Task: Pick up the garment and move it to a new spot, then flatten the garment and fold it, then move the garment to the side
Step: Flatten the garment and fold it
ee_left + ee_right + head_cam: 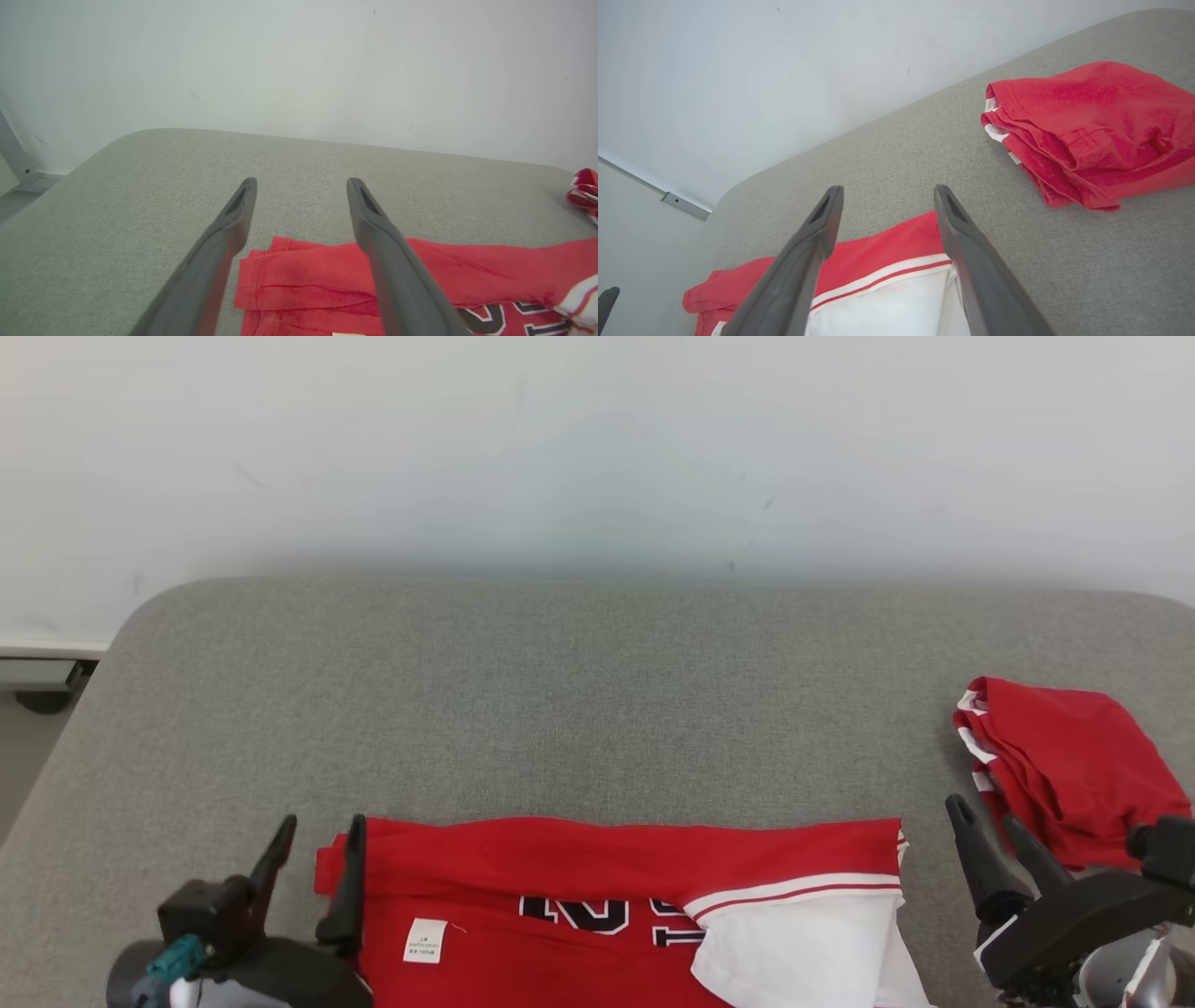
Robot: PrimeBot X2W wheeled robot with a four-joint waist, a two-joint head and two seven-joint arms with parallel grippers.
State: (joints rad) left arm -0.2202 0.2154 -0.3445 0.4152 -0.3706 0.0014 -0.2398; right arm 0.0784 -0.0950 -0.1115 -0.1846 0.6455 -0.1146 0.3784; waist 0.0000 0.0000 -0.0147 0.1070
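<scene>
A red garment (560, 859) with dark numerals, a white label and a white sleeve part (794, 943) lies flat on the grey table (597, 691) at the near edge; its far hem is folded over. It shows as red cloth (322, 280) in the left wrist view and as a red and white edge (887, 261) in the right wrist view. My left gripper (320, 828) is open at the garment's left corner, holding nothing. My right gripper (986, 812) is open just right of the garment's right edge, with nothing between its fingers.
A second red garment (1064, 765), folded into a bundle, lies at the table's right side, also seen as a bundle (1092, 130). A pale wall (597, 448) rises behind the table. The table's rounded left corner drops to the floor (28, 737).
</scene>
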